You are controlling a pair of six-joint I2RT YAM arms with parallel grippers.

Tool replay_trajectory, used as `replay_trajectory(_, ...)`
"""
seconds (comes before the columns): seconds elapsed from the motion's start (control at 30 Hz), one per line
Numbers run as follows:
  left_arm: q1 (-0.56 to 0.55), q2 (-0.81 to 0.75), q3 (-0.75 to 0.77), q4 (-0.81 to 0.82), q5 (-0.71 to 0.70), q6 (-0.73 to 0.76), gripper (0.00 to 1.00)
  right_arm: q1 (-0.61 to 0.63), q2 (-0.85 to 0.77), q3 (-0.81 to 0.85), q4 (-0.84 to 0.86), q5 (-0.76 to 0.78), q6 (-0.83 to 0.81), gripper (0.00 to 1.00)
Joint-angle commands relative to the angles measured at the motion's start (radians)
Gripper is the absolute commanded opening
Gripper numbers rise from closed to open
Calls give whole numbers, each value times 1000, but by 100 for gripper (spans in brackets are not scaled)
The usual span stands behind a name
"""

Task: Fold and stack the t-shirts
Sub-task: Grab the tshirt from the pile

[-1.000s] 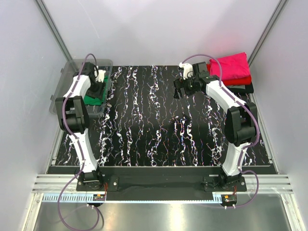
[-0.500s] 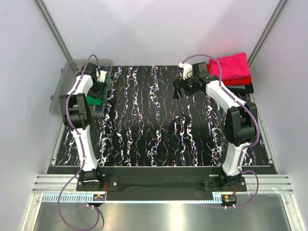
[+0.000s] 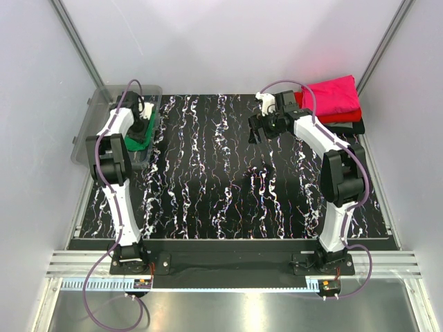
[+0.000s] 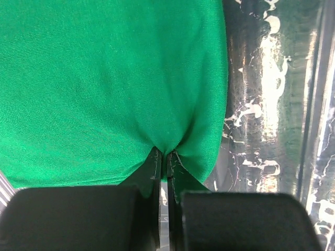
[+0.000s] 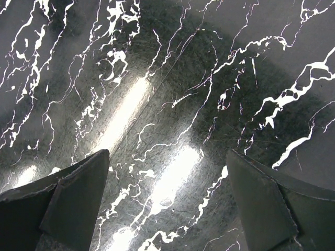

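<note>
1. The marbled table (image 3: pixel 221 180) is lying beneath both arms. The right pincer (image 5: pixel 166 157) is hanging just above its far half.
2. The clear bin (image 3: pixel 86 131) is sitting at the table's far left edge. It is enclosing the left pincer (image 4: pixel 165 157), which is reaching down into it.
3. The folded stack is resting just behind the right pincer, toward its outer side. The magenta-pink shirt (image 3: pixel 336 95) is lying on top, the red shirt (image 3: pixel 351 115) under it and the black shirt (image 3: pixel 348 128) at the bottom.
4. The green shirt (image 4: pixel 104 78) is lying unfolded inside the bin, directly ahead of and under the left pincer's tips.
5. The left pincer is pressing its jaws together on a small fold near the green shirt's edge. The cloth is puckering into the tips.
6. The right pincer is holding its jaws spread wide and is gripping nothing.
7. Step in hand, as judged: arranging the green shirt inside the bin. Recommended procedure:
   - Keep the left pincer low inside the bin while shifting the cloth, and only then open its jaws.
   - Move slowly, because the pinch is taking only a little cloth and could slip.
   - Watch that the trailing shirt is not dragging the light bin along.
   - Keep the right pincer open and clear of the bin.
</note>
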Motion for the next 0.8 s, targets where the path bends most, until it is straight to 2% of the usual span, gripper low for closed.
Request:
replay_trajectory(0.0,-4,-66,15,12,-7,-20,0,11,-4,55,13,-25,-1,100)
replay_trajectory(0.07,-9,-112,-14,22,-10,-28,0,10,-4,57,13,-25,-4,100)
replay_trajectory(0.17,-24,-261,-114,54,-31,-43,0,10,-1,63,16,-12,-13,100)
replay_trajectory(0.3,-32,-353,-185,64,-5,-65,0,10,22,89,19,10,-25,100)
replay_trajectory(0.47,-47,-370,-159,46,-7,-69,0,10,56,142,16,-13,-13,100)
replay_trajectory(0.67,-96,-482,-122,22,-5,-101,0,10,57,153,18,-22,-2,100)
replay_trajectory(0.77,-102,-529,-56,22,21,-137,0,10,44,127,22,-21,-2,100)
